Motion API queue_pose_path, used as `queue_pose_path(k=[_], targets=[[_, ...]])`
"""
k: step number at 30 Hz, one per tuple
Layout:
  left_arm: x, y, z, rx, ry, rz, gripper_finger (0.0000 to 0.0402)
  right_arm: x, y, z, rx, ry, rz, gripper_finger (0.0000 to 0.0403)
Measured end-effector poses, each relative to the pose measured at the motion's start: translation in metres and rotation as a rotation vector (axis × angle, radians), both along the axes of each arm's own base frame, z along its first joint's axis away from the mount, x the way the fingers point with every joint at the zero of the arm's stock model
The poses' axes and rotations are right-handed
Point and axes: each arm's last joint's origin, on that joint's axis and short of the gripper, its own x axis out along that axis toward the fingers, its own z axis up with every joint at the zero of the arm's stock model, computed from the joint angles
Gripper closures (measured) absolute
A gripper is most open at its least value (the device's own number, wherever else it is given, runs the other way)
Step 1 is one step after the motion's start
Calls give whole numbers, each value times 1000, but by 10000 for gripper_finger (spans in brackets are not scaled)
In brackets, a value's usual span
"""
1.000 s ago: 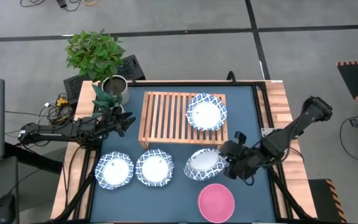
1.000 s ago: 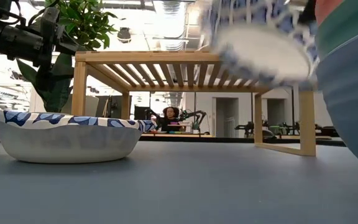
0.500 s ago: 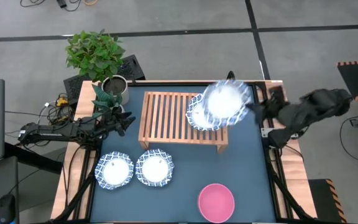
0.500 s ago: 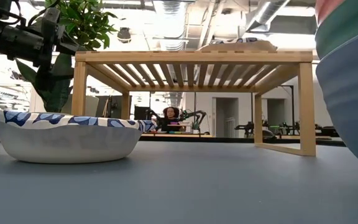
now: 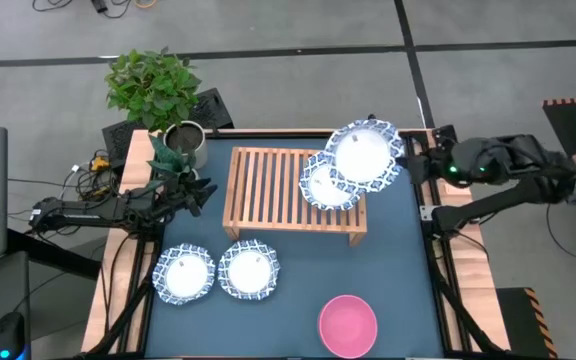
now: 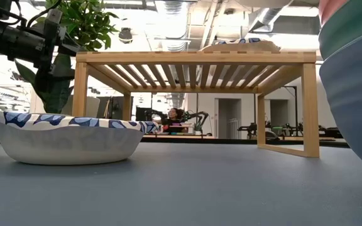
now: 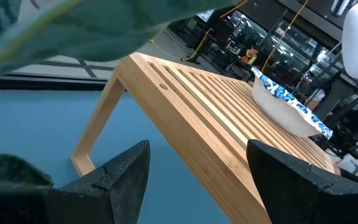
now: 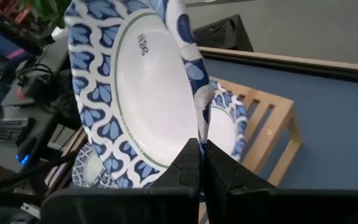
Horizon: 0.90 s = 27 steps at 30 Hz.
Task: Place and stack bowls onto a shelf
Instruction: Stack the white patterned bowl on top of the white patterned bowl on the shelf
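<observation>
Dark blue is covering the worktop, framed by a light wood edge. At its far left corner a whitish pot is holding a leafy green plant. Just in front of the pot the left tool is hanging over the worktop with its two dark fingers spread apart and nothing between them, pointing toward the shelf.

Near the front left, two round white bowls with blue patterned rims are sitting side by side on the worktop, the left one nearly touching the right one; both are upright and showing nothing inside.

At the middle back the low light-wood shelf with a slatted top is standing on short legs. A third white bowl with a blue patterned rim is resting upright on the shelf's right end, nothing in it, while the left part of the slats is lying bare.

Toward the front, right of centre, a plain pink-red round bowl is sitting alone on the worktop.

Above the shelf's far right corner the right tool is pinching the rim of a fourth white bowl with a blue leaf-patterned rim, fingers pressed together on its edge. This bowl is tilting steeply, its white inside with a thin green ring facing the camera, overlapping the bowl on the shelf from above.
</observation>
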Motion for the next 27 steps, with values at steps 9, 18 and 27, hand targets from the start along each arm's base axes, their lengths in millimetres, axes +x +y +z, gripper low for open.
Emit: queue_pose_path(k=[9,18,27], targets=[[0,0,0,-14,-9,1,148,18,-24,-3,56,66,66,379],[0,0,0,-2,0,0,148,45,-56,-15,135,133,152,365],[0,0,0,1,2,-5,148,68,-78,-30,216,166,258,372]])
